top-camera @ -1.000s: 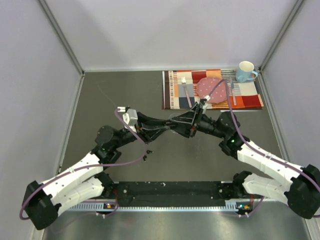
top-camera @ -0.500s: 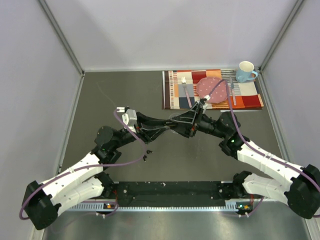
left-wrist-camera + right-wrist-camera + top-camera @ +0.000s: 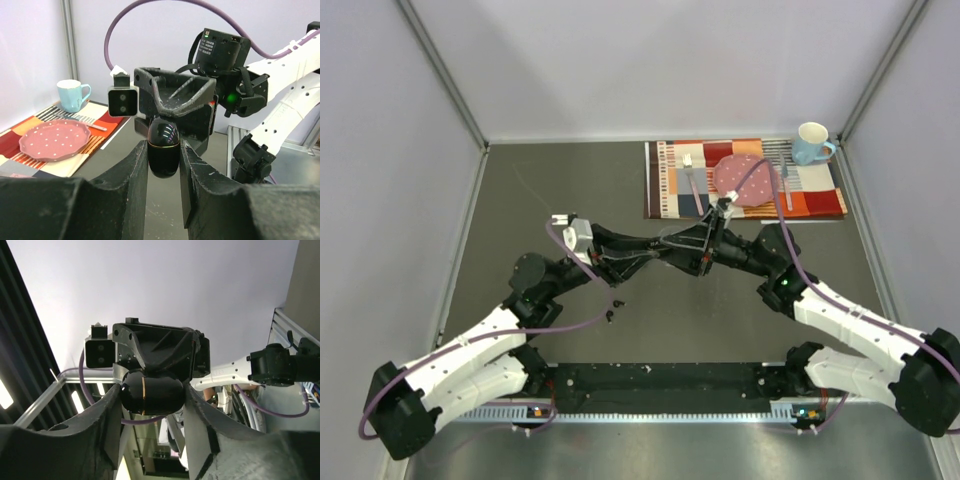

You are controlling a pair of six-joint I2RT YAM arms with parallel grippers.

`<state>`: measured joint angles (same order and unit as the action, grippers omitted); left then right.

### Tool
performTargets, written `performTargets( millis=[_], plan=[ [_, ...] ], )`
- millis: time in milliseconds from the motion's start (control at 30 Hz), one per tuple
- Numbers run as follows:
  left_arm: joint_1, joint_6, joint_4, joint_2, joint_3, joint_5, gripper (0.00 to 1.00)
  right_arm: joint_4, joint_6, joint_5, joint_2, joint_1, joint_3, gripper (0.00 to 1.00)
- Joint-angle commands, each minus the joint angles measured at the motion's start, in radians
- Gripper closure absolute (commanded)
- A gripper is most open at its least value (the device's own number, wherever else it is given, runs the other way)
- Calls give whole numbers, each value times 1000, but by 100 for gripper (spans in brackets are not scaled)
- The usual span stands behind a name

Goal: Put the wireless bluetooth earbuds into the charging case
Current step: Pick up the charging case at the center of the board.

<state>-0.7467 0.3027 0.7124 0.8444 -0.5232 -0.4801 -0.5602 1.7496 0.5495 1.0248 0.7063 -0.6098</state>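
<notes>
A glossy black oval charging case (image 3: pixel 163 147) with a thin gold seam hangs in the air over the middle of the table, held from both sides. My left gripper (image 3: pixel 163 151) is shut on its lower half, with the seam just above the fingertips. My right gripper (image 3: pixel 152 396) is shut on the same charging case (image 3: pixel 151 392), pressing on its two ends. From above, both grippers meet at one spot (image 3: pixel 672 252) and the case is hidden between them. Two tiny black earbuds (image 3: pixel 610 317) lie on the table beside the left forearm.
A striped placemat (image 3: pixel 670 190) lies at the back right with a pink dotted plate (image 3: pixel 740 180), a fork (image 3: pixel 786 186) and a light blue mug (image 3: pixel 812 142). A black rail (image 3: pixel 660 385) runs along the near edge between the arm bases. Walls close in on the left, right and back.
</notes>
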Motion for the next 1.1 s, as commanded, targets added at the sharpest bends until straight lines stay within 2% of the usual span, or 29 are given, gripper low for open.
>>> performTargets(
  millis=[0, 67, 100, 133, 200, 267, 300, 367, 400, 500, 533, 567, 733, 800, 867, 1067],
  plan=[
    [-2, -16, 6, -11, -1, -9, 100, -113, 11, 0, -5, 15, -34, 79],
    [-3, -17, -1, -19, 5, -8, 100, -127, 14, 0, 3, 15, -36, 88],
    [-2, -14, 4, -22, 8, -6, 100, -133, 14, 3, 6, 15, -36, 99],
    [-2, -10, 10, -25, 11, -6, 100, -139, 14, 6, 12, 15, -38, 100],
    [-3, 6, 27, -30, 15, -5, 97, -155, 16, 12, 15, 15, -39, 100],
    [-2, 12, 30, -31, 9, -9, 87, -158, 14, 12, 15, 15, -36, 100],
    [-2, 13, 30, -31, 8, -15, 87, -155, 10, 9, 12, 16, -36, 100],
    [-2, 16, 25, -34, 3, -17, 80, -145, 1, 4, 6, 16, -33, 100],
    [-2, 16, 22, -34, 3, -20, 67, -133, -2, 4, 4, 15, -34, 100],
    [-3, 24, 25, -33, 6, -18, 56, -122, -13, 9, 3, 16, -41, 100],
    [-3, 26, 25, -34, 6, -17, 42, -118, -18, 10, 3, 15, -44, 100],
    [-3, 32, 22, -34, 5, -14, 33, -113, -27, 10, 3, 16, -45, 100],
    [-3, 26, 7, -54, 9, -2, 18, -70, -55, 1, -11, 18, -56, 100],
    [-3, 19, -2, -60, 8, 6, 8, -58, -65, -2, -17, 16, -59, 100],
    [-2, 13, -22, -71, 8, 11, 1, -44, -76, -8, -23, 16, -62, 100],
    [-3, -2, -59, -94, 9, 44, 1, 12, -111, -23, -46, 15, -79, 100]
  ],
)
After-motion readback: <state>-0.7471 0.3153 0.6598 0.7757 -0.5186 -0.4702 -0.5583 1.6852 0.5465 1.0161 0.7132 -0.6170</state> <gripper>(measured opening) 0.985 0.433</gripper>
